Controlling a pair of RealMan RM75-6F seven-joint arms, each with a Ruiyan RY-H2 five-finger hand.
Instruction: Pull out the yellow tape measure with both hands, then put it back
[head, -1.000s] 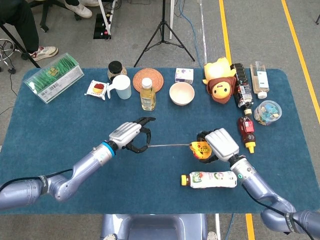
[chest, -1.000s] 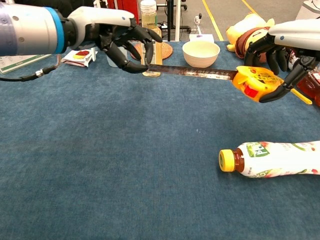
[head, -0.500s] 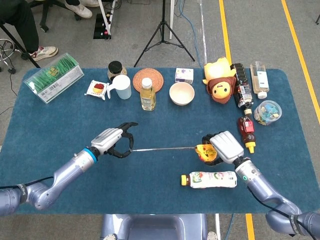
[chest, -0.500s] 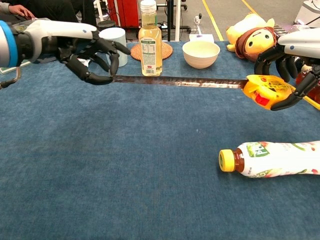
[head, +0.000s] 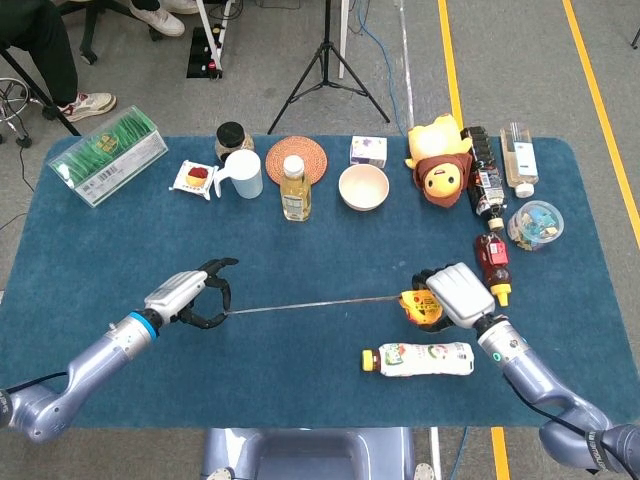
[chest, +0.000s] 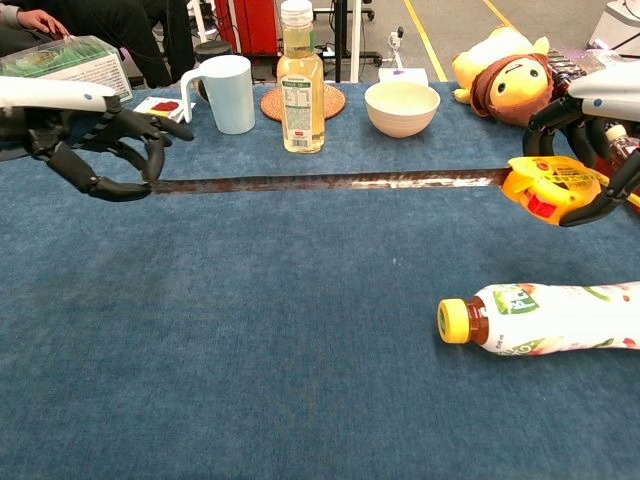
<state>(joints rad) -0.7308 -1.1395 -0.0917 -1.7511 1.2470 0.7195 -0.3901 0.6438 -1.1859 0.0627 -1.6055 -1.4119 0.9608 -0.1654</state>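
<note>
We are holding the yellow tape measure (head: 416, 305) case in our right hand (head: 455, 294), just behind the lying bottle (head: 420, 358); our left hand (head: 190, 299) is pinching the blade (chest: 330, 181) end, drawn well out; retraction and replacement are remaining

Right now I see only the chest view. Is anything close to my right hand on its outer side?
Observer: Yes. The head view shows a sauce bottle lying close beside the right hand, which holds the tape measure.
Operator: Does the drink bottle lie fully on the table?
Observer: Yes. The whole drink bottle lies on the table, well inside the near edge.
</note>
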